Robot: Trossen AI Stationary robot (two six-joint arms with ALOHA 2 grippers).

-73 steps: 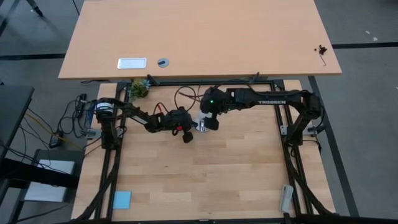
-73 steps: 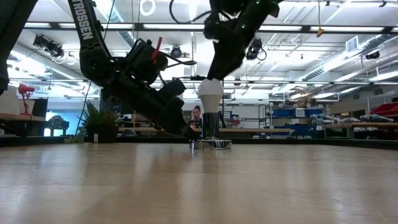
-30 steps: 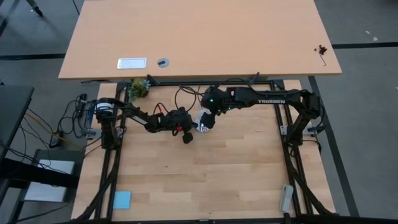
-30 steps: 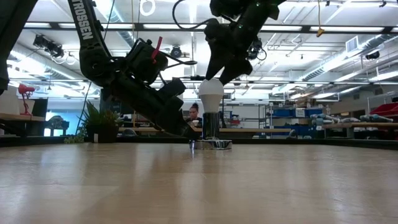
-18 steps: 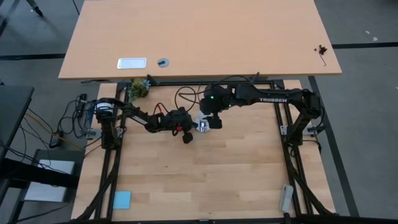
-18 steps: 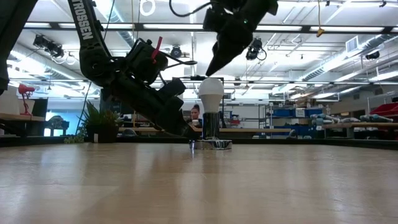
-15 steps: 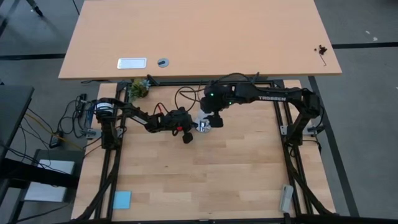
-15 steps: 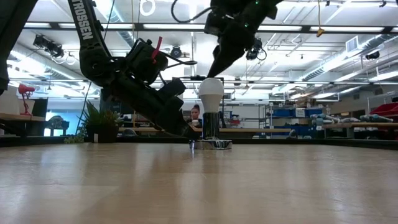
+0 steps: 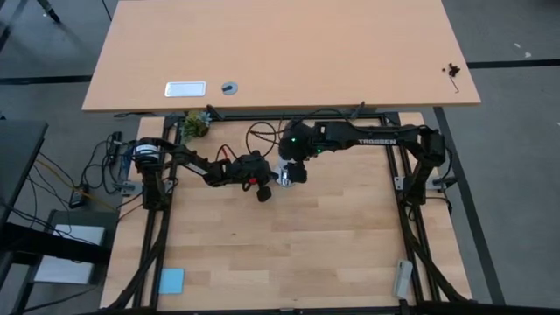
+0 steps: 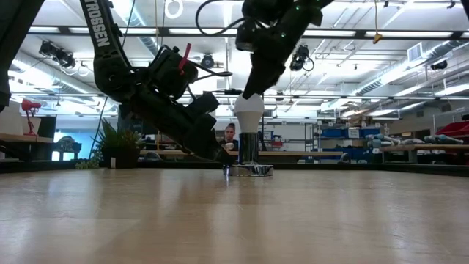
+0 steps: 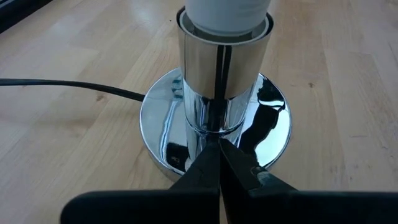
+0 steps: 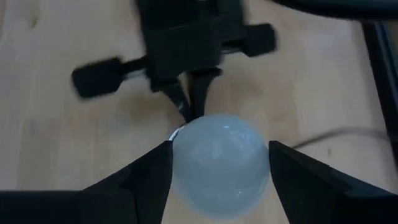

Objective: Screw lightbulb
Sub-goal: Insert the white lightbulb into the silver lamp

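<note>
The white frosted lightbulb (image 10: 248,110) stands upright in a chrome socket (image 11: 217,81) whose round base disc (image 11: 273,124) lies on the wooden table. The screw end is hidden inside the socket. My right gripper (image 12: 219,149) comes down on the bulb's globe (image 12: 219,158) from above and is shut on it; in the low view it (image 10: 253,92) sits at the bulb's top. My left gripper (image 11: 217,146) is shut, low at the socket's foot, reaching in from the table's left (image 9: 269,178). My left gripper presses its shut fingertips against the foot of the socket's stem (image 11: 214,127), where the stem meets the base disc. It slants down from the table's left. My right gripper pinches the bulb's round globe (image 12: 180,155) between its two fingers (image 12: 149,174), one on each side at the widest part. The fingers slant down from above. The bulb stands upright with its lower end in the socket.
A black cord (image 11: 62,84) runs from the socket toward the table's far left. A small plant (image 9: 196,124) stands at the far left corner, a blue pad (image 9: 171,281) lies near left and a grey object (image 9: 402,278) near right. A person (image 10: 233,134) shows in the room behind.
My right gripper has risen just clear of the bulb's top, rolled about the line it points along, and come back down onto the globe. The bulb, the socket and my left gripper have stayed in place.
</note>
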